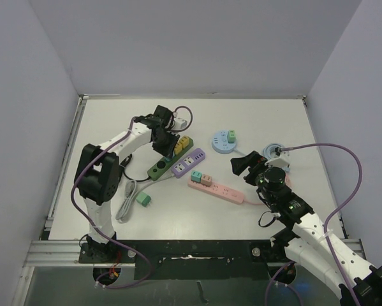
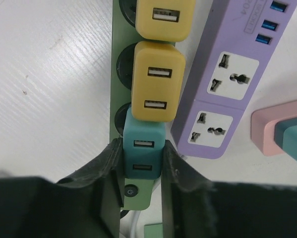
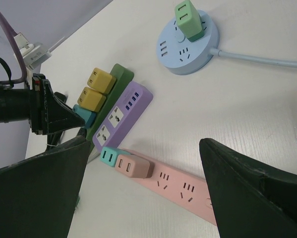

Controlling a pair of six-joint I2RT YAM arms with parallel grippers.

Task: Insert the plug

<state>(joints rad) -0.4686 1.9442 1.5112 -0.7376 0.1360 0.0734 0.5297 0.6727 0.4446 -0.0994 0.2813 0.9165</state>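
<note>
Left gripper (image 2: 143,151): you have it clamped on the teal plug (image 2: 144,139), one finger on each long side.
Plug position: lower centre of the left wrist view, over the third socket of the green strip (image 2: 116,99), touching the yellow plug (image 2: 158,82) above it.
Key relation: the plug's long axis runs along the strip. The socket lies straight beneath it, so by my judgement your next move is a straight press down.
Seating: you cannot tell from these views whether the prongs are fully in.
Green strip sockets: the two above each hold a yellow plug.
Right gripper (image 3: 143,144): spread wide and empty, lower right of the top view, well apart from the green strip.
Nearer arm: the left.
Neighbours: the purple strip (image 2: 232,74) lies just beside the green strip, its sockets bare. The pink strip (image 3: 180,188) carries two small plugs at one end.
</note>
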